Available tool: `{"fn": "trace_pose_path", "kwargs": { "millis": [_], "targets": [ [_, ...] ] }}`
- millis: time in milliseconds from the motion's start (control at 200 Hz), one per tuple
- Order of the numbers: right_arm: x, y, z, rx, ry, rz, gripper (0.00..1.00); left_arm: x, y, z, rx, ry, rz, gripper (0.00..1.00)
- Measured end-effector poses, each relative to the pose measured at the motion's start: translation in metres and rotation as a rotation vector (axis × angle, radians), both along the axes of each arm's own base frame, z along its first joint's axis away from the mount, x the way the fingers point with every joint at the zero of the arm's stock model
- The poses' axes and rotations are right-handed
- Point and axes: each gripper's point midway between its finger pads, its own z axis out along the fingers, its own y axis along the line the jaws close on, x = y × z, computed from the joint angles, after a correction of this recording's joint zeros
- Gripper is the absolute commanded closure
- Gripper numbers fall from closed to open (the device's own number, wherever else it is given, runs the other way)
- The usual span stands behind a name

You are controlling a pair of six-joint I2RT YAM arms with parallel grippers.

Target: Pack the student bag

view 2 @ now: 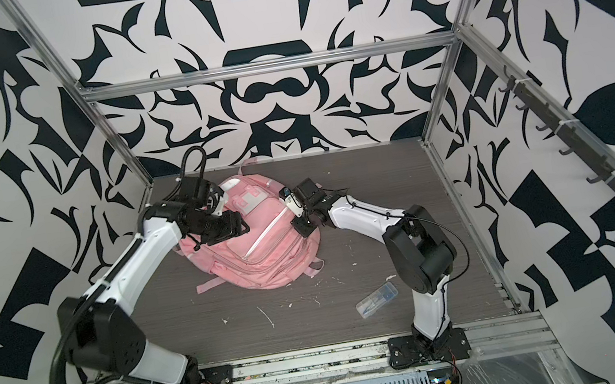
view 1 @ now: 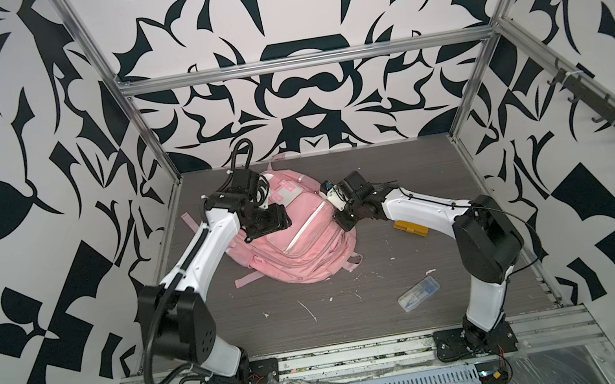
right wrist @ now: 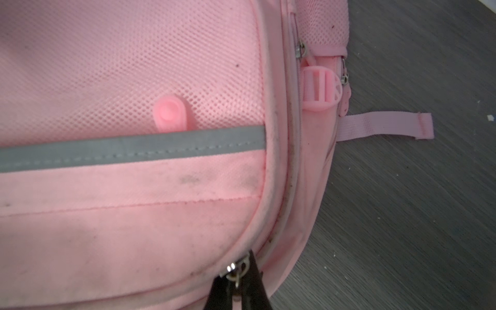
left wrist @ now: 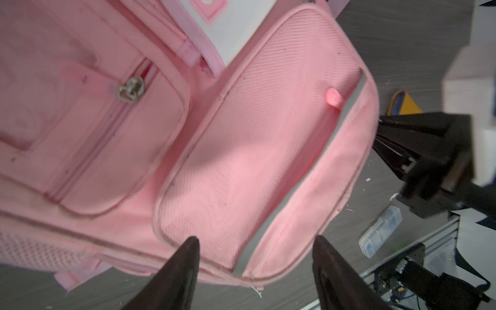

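Evidently early; we find the student bag (view 1: 305, 243) seemingly zipped; clear case (view 1: 419, 293) outside; left gripper (left wrist: 256, 240) spread, empty; right gripper (right wrist: 239, 281) pinching zip pull (right wrist: 233, 268).

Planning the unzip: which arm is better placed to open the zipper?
Right, probably: the right hand is shut on the zipper pull of the student bag; the left hand hangs open, empty.

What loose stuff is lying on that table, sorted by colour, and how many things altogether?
Pink: 1, the student bag
Yellow: 1, a flat piece, partly hidden
Clear with blue contents: 1, a small plastic case
Total: 3
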Motion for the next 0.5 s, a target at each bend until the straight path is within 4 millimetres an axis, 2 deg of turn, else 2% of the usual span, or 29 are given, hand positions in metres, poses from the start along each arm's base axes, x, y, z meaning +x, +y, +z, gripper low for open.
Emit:
{"fn": "trace_pose_path", "kwargs": {
  "millis": [110,195,430,500],
  "targets": [
    [0.000,0.000,0.000,0.000,0.000,0.000,1.00,0.026,-0.002,-0.011,0.054,-0.011,-0.030,0.32],
    [0.000,0.000,0.001,0.002,0.001,-0.003,1.00,0.039,-0.001,-0.019,0.089,-0.028,-0.057,0.33],
    [0.001,0.000,0.003,-0.001,0.010,-0.009,1.00,0.045,-0.005,-0.044,0.116,-0.002,-0.133,0.43],
    [0.000,0.000,0.002,-0.004,0.014,-0.009,1.00,0.044,-0.006,-0.048,0.110,0.002,-0.142,0.51]
  ]
}}
